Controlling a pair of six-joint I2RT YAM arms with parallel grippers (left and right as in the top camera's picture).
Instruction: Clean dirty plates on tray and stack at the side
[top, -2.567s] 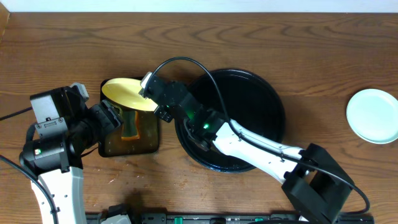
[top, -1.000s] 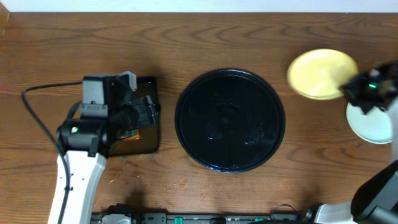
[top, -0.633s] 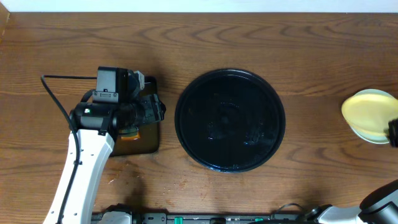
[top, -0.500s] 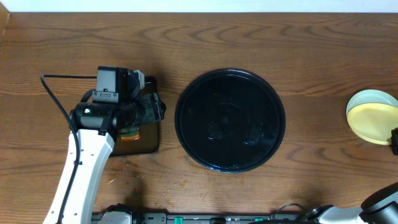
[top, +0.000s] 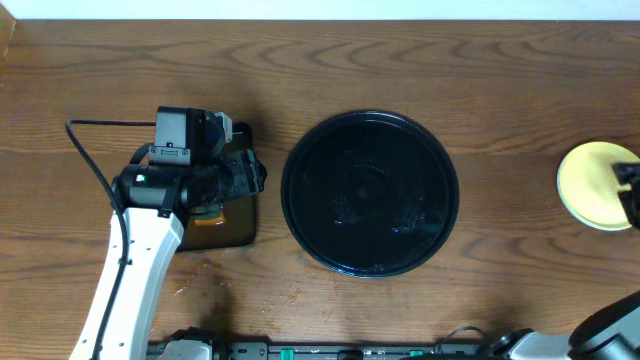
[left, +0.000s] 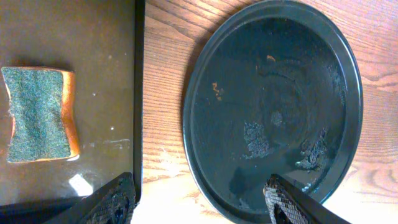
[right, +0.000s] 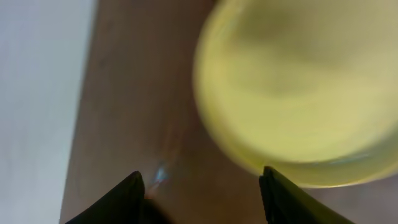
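Overhead, the yellow plate (top: 592, 186) lies at the far right edge, well apart from the tray (top: 370, 193). Our right gripper (right: 203, 177) stands spread, pinching nothing (left gripper (left: 199, 183) likewise); we should lift straight up without nudging the plate.

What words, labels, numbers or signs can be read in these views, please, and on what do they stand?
None can be read.
The round tray, yellow plate, sponge and rectangular tray are plain.
A green mark on the black bar at the overhead view's bottom edge is too small to read.
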